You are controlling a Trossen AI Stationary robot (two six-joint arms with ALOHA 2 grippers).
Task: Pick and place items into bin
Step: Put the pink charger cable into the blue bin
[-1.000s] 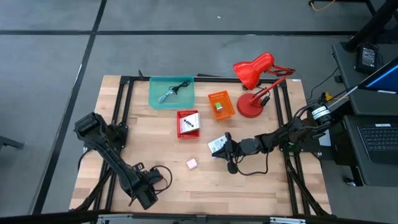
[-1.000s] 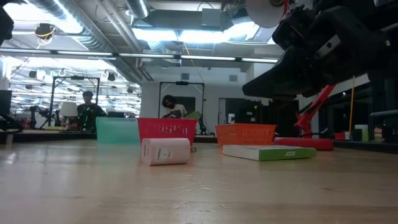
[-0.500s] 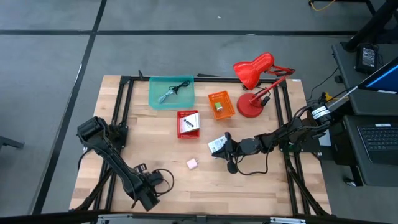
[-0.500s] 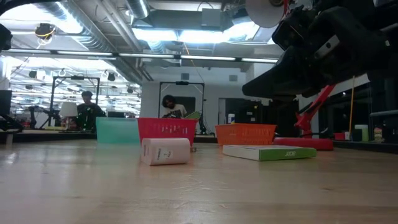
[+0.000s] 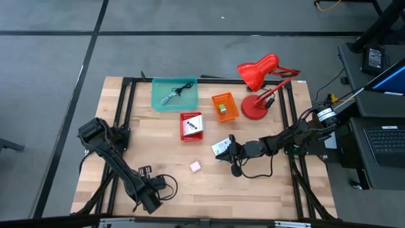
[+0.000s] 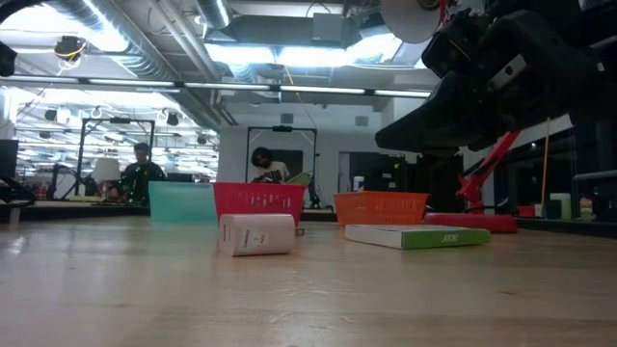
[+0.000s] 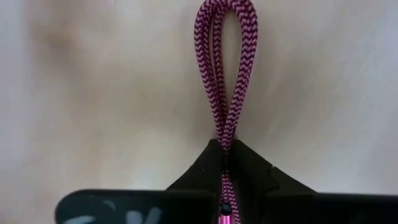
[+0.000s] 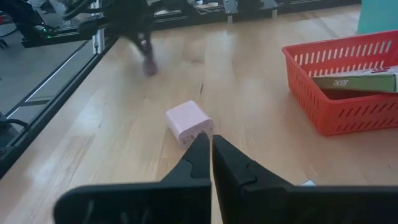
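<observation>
left gripper point(image 7: 222, 163) jaws tight on maroon cable point(image 7: 225, 74); right gripper point(image 8: 211, 149) idle

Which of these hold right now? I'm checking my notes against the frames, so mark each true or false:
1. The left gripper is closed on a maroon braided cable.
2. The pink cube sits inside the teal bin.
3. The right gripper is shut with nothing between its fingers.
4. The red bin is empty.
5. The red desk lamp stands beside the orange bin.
1. True: the left gripper pinches the maroon braided cable, whose loop lies on the table.
2. False: the pink cube lies on the bare wooden table; the teal bin holds a dark cable.
3. True: the right gripper is closed and holds nothing.
4. False: the red bin holds a packet.
5. True: the red desk lamp stands just beside the orange bin.
</observation>
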